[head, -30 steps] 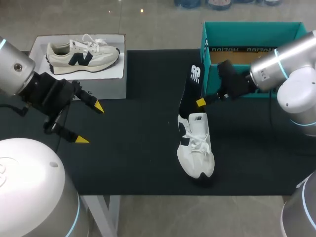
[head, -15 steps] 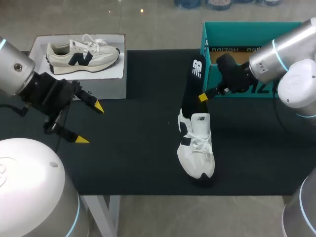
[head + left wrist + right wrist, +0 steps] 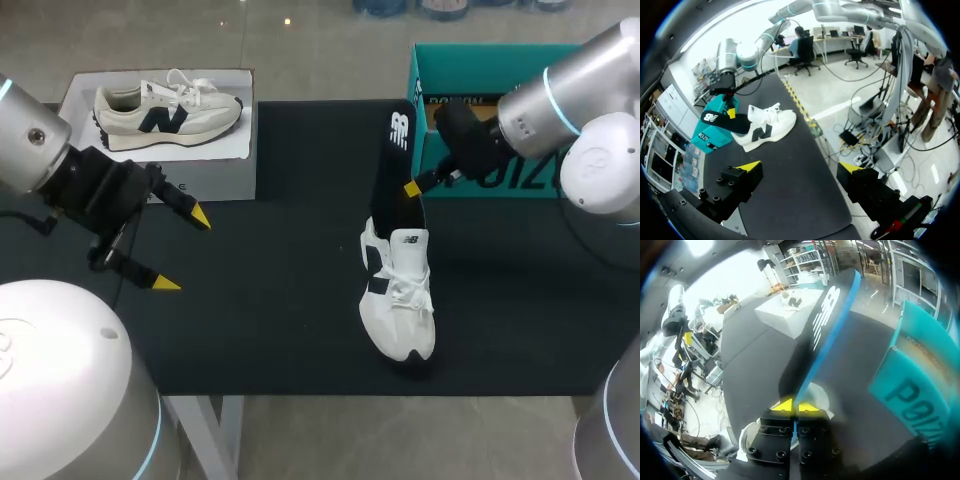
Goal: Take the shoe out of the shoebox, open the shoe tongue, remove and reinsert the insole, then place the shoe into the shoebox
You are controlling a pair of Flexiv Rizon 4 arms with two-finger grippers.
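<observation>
Black mat [image 3: 250, 320] covers the table. Teal shoebox [image 3: 500, 62] sits at the far right corner of the mat, top open, brown cardboard floor showing inside, partly hidden by the right arm. White box [image 3: 215, 170] sits at the far left, with a beige sneaker [image 3: 165, 110] standing on its sole on top. White shoe [image 3: 402, 300] stands on its sole on the mat, outside the shoebox and near it, toe toward the near edge. Black insole [image 3: 397, 165] rises tilted from the shoe's opening toward the shoebox; cannot tell whether its lower end is inside. Right gripper [image 3: 410, 188] is clamped on the insole's edge, both yellow tips pinching it. Left gripper [image 3: 182, 250] hangs over the mat's left side, fingers spread wide, holding nothing.
</observation>
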